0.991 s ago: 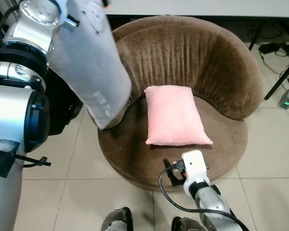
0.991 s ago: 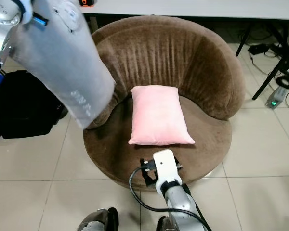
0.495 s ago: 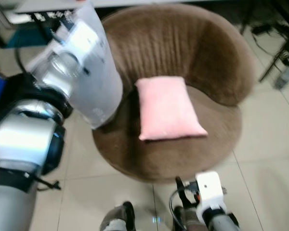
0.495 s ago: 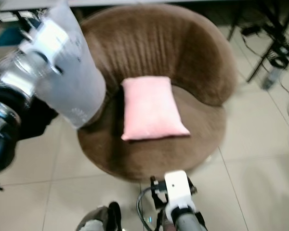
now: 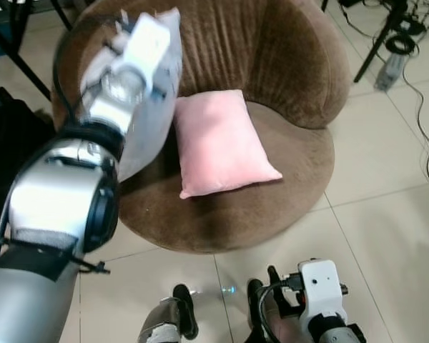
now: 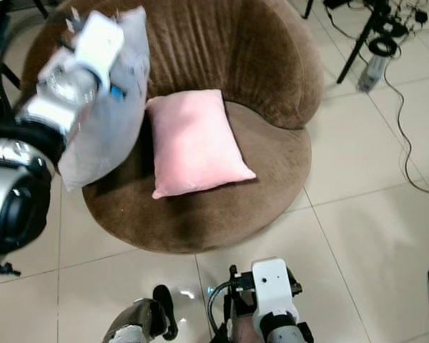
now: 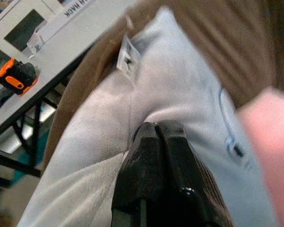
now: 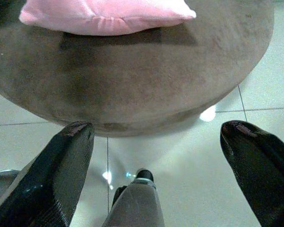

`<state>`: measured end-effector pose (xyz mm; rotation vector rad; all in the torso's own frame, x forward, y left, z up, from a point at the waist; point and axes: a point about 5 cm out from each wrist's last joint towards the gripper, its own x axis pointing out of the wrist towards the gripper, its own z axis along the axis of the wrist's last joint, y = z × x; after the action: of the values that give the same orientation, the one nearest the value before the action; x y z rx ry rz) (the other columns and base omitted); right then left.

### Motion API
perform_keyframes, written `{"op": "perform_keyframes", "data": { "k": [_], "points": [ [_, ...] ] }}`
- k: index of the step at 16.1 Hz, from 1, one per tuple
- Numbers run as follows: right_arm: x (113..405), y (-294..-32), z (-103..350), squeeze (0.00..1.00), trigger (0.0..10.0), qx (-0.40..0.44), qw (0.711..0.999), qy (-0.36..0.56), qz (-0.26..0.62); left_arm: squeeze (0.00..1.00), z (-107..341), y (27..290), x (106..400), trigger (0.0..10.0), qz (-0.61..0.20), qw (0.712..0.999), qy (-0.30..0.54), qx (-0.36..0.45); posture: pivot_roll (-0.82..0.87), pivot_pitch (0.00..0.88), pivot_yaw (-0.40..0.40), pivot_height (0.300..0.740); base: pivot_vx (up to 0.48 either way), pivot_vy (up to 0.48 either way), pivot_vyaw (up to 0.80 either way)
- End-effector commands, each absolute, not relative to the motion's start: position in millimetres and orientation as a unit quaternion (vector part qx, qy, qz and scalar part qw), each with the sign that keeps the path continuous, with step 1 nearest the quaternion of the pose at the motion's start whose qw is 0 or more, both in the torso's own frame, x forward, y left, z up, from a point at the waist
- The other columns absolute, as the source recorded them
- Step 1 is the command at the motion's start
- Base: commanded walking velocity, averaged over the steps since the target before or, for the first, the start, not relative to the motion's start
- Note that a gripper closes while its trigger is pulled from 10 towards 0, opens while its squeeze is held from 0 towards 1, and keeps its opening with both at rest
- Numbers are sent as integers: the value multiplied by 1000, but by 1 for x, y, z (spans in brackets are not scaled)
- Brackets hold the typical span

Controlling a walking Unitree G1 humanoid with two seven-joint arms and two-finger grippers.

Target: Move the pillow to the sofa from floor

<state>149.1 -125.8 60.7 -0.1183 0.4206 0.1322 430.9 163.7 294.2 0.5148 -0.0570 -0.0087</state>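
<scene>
The left gripper (image 7: 158, 130) is clenched on a grey pillow (image 6: 111, 107), holding it up in the air over the left side of the round brown sofa (image 5: 272, 50), just beside a pink pillow (image 5: 218, 143) that lies on the sofa's seat. The right gripper (image 8: 156, 137) hangs low over the tiled floor (image 5: 386, 207) in front of the sofa, its two black fingers (image 8: 68, 156) spread wide apart and holding nothing
</scene>
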Motion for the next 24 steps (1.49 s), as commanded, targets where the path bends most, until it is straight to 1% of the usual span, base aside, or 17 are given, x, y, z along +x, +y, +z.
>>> {"op": "perform_keyframes", "data": {
  "k": [1, 3, 5, 7, 8, 11, 14, 15, 16, 23, 24],
  "points": [
    [146, -126, 60, 380, 10000, -59, 972, 219, 64, 0, 308, 175, 430, 10000, 22, 973, -43, 225, -380, 347, 79, 740, 0, 0, 0],
    [146, -124, 59, 384, 10000, -58, 972, 219, 64, 0, 311, 186, 429, 10000, 45, 969, -42, 241, -375, 339, 82, 740, 0, 0, 0],
    [148, -124, 59, 380, 10000, -58, 972, 219, 65, 0, 294, 196, 428, 10000, 53, 968, -15, 244, -375, 331, 77, 740, 0, 0, 0],
    [148, -126, 59, 380, 10000, -60, 971, 219, 68, 0, 253, 215, 422, 10000, 68, 953, 51, 290, -379, 329, 62, 740, 0, 0, 0],
    [148, -126, 59, 384, 10000, -61, 971, 219, 69, 1000, 248, 219, 421, 10000, 74, 953, 58, 288, -379, 329, 60, 740, 0, 0, 0],
    [146, -127, 60, 384, 10000, -64, 970, 222, 74, 1000, 236, 233, 416, 10000, 99, 950, 75, 287, -378, 329, 48, 740, 0, 0, 0],
    [146, -126, 60, 384, 10000, -64, 970, 222, 77, 1000, 242, 242, 415, 10000, 126, 952, 66, 271, -372, 327, 44, 740, 0, 0, 0],
    [147, -126, 60, 384, 10000, -64, 970, 222, 78, 1000, 248, 246, 414, 10000, 146, 955, 56, 253, -371, 328, 44, 740, 0, 0, 0],
    [147, -126, 60, 384, 10000, -64, 970, 222, 78, 1000, 256, 249, 414, 10000, 161, 957, 42, 239, -370, 330, 44, 740, 0, 0, 0],
    [147, -126, 60, 380, 10000, -61, 970, 223, 77, 1000, 327, 242, 418, 10000, 175, 955, -51, 232, -367, 330, 52, 740, 0, 0, 0],
    [147, -126, 60, 376, 10000, -61, 970, 223, 76, 1000, 352, 238, 416, 10000, 178, 952, -84, 234, -362, 327, 56, 740, 0, 0, 0]
  ]
}}
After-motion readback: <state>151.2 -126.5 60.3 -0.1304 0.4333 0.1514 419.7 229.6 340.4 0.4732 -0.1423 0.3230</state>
